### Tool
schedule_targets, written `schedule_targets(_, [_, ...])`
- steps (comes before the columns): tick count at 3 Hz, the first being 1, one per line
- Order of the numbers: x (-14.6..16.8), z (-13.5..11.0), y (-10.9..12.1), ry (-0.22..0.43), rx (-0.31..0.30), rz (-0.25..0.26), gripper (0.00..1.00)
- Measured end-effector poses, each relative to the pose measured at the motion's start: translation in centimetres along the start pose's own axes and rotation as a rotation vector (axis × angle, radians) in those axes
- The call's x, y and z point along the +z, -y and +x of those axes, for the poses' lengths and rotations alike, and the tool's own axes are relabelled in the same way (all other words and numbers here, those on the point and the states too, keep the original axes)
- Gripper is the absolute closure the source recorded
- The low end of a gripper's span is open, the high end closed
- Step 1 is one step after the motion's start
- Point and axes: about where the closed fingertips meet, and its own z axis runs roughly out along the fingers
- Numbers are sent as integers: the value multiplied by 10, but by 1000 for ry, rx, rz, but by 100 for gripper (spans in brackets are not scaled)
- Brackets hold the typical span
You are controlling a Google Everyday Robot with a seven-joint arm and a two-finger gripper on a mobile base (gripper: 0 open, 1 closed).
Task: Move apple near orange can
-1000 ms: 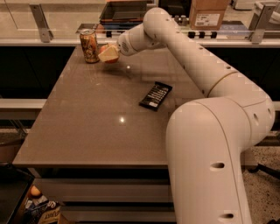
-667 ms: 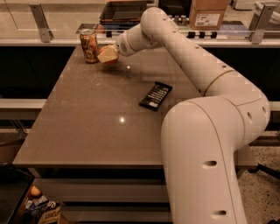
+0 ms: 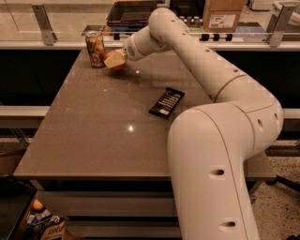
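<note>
Red apple at the gripper, right by the orange can

The gripper (image 3: 116, 60) is at the far left part of the brown table (image 3: 103, 126). It is opening at the apple (image 3: 109, 56). A pale finger lies across the front of the apple, so only a bit of red shows at the left side and under the finger. The apple is low, down at the table top, but it is hard to tell if it touches the table.

The orange can (image 3: 95, 48) stands up straight just to the left of the apple. The two are very near each other, with a thin gap between them. The can is close to the far edge of the table and not far from the left edge.

The big white arm (image 3: 201, 56) reaches in from the right and crosses over the far right part of the table. A flat black snack bar (image 3: 167, 102) lies in the middle of the table, well apart from the apple and the can.

The near half of the table is bare, and so is the strip along the left edge. Behind the far edge is a rail, and a cardboard box (image 3: 224, 14) sits beyond it.
</note>
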Motion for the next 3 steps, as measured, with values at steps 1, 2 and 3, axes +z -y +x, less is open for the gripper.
schedule_targets(1, [4,1,-2,-3,0,-5,58])
schedule_targets(2, [7,2,-4,-5,1,-9,36])
schedule_targets(3, [11,3,-5,-8,1,-14,12])
